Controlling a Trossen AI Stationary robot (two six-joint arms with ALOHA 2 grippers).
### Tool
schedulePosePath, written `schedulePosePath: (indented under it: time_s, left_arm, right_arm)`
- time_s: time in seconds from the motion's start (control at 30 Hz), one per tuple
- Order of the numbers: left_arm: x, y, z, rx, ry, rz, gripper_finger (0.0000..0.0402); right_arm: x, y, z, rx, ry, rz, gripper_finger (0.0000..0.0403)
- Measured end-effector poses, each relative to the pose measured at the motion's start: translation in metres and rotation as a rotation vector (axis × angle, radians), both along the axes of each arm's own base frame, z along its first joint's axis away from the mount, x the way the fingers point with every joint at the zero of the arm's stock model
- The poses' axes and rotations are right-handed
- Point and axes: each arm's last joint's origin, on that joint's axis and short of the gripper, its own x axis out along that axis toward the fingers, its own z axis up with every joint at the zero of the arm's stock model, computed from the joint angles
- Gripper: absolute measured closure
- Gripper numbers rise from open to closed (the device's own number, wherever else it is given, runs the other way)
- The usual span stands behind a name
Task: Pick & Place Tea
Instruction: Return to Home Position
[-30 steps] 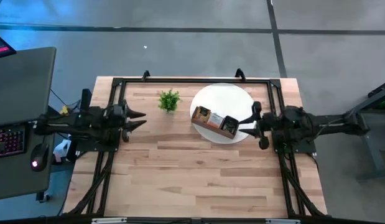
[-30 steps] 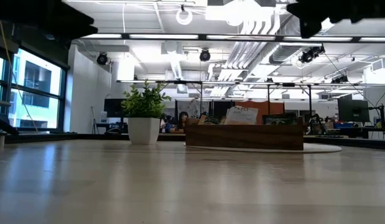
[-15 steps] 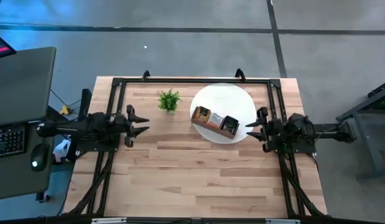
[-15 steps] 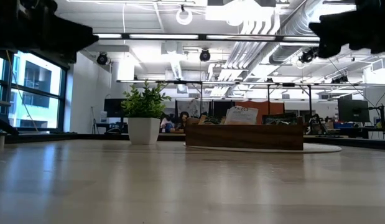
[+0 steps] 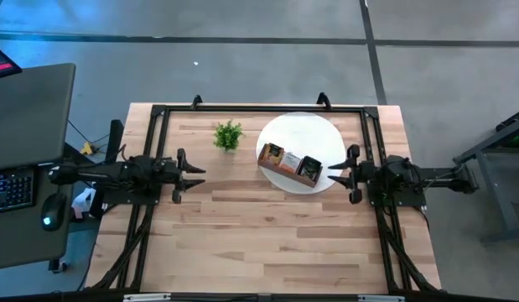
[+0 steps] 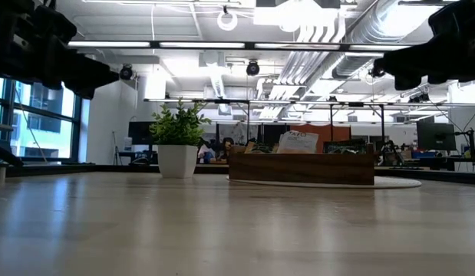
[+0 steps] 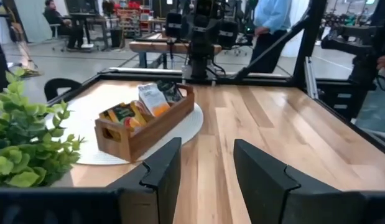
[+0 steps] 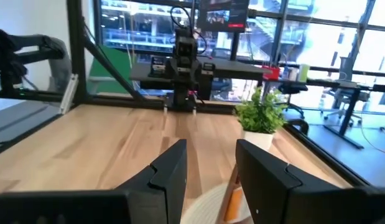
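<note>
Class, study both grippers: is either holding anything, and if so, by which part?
Nothing is held. The left gripper and the right gripper are both open and empty; the tea sachets sit in the wooden tray.

You have: bright, even light from white ceiling strip lights point(image 6: 183, 44), daylight through tall glass windows point(image 6: 37, 103), soft sheen on the pale wooden tabletop point(image 6: 222, 230).

We see a light wooden plank table point(image 5: 267, 235) filling the middle of the high view, with a round white mat point(image 5: 303, 130) lying right of centre near its upper edge and a small green plant in a white pot point(image 5: 228, 134) standing just left of that mat.
</note>
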Motion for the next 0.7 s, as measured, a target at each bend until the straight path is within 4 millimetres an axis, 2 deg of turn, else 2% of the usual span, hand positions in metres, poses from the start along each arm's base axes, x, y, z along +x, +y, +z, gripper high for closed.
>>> schedulePosePath:
  time_s: [0.7]
  left_arm:
    - [0.0001, 0.0000, -0.0012, 0.000, 0.003, 0.001, 0.0257]
  right_arm:
    - [0.0000, -0.0003, -0.0006, 0.002, 0.006, -0.011, 0.0269]
